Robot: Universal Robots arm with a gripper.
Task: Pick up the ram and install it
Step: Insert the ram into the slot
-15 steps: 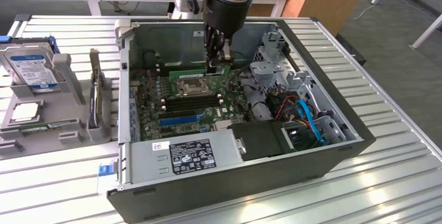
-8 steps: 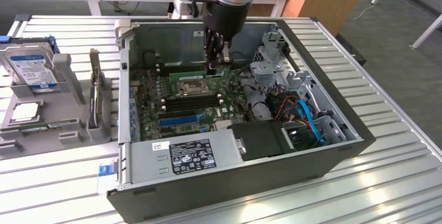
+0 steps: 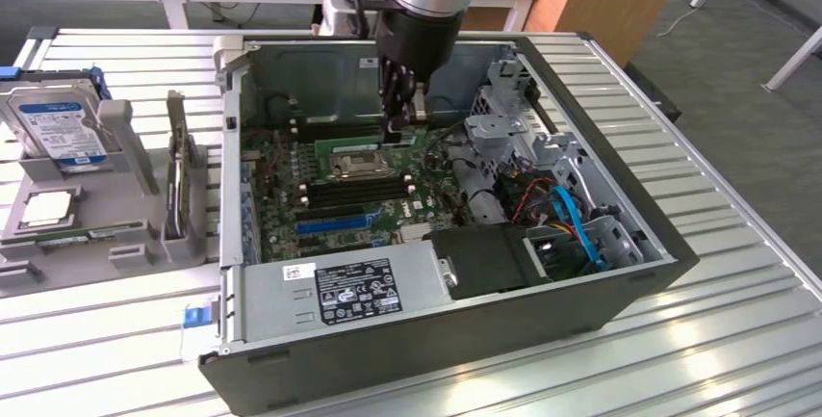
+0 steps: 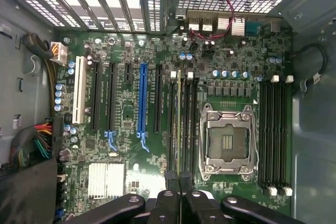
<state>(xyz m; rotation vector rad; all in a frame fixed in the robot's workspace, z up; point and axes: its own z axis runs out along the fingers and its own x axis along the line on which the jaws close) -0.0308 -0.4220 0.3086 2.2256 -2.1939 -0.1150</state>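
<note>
A: Where's the ram (image 4: 179,119)?
B: Clenched in the pincer (image 4: 178,179), edge-on over the motherboard (image 4: 128,111) inside the open case (image 3: 514,340).
A: Relative to the CPU socket (image 3: 360,162)?
B: Exterior view: roughly 12 o'clock, near it.

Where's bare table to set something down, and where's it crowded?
Bare table at the exterior view's lower left, beside the rack, and on its right, past the case. Crowded: the rack and the case's inside, around the pincer.
</note>
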